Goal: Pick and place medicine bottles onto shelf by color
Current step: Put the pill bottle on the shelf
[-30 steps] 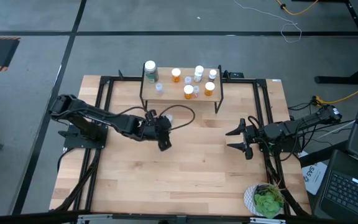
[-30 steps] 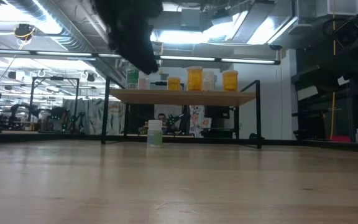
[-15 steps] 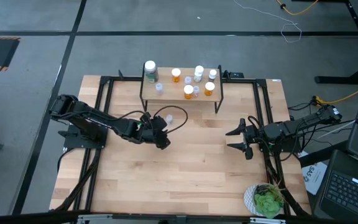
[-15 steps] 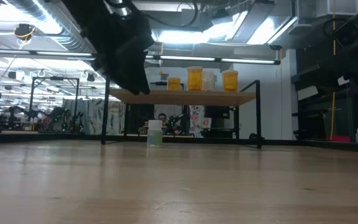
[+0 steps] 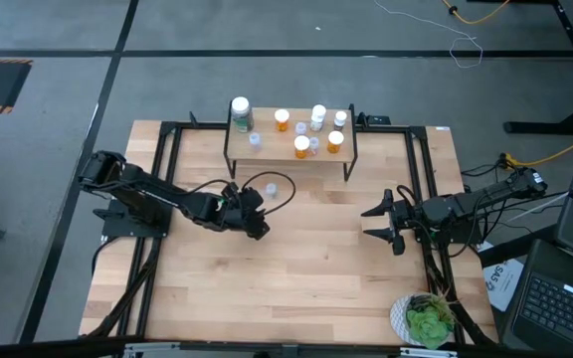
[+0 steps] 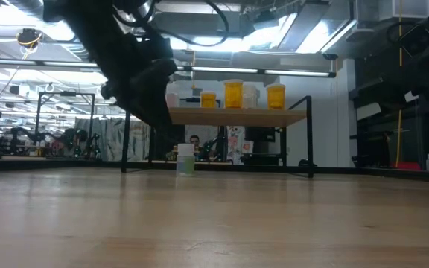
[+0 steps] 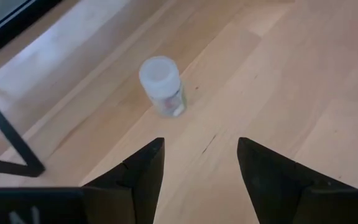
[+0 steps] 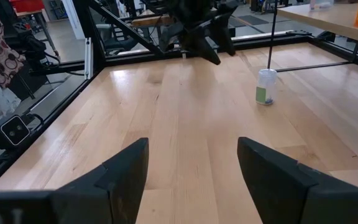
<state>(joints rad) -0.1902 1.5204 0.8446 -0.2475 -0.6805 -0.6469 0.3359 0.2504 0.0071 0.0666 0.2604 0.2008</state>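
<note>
- Right now the left gripper (image 7: 197, 163) has its fingers spread and empty, tips hanging above the worktop (image 5: 306, 268) and aimed at the 1 bottle (image 7: 162, 85) left down there.
- That bottle is small, white-capped and pale-bodied, upright on the wood just beyond the tips; from above it shows as a small dot (image 5: 271, 187) in front of the shelf (image 5: 288, 149), near the left front leg.
- To grip well, I would line the gap up so the bottle sits midway between both fingers, then come in low and level, so the pads meet the body below the cap.
- Close gently: such a light, narrow bottle will likely tip or skid if 1 finger touches first.
- Watch the shelf leg and the dark cable looping close by; the wrist has little room on that side.
- Lift straight up until the bottle clears the board edge before moving over the shelf.
- Up there stand orange bottles (image 5: 302, 145), small pale ones and a larger white-capped 1 with a green label (image 5: 241, 111); this pale bottle probably belongs with the pale group, in a bare spot, so nothing gets knocked.
- Meanwhile the right gripper (image 5: 380, 222) waits well apart at the right side, fingers spread and holding nothing.
</note>
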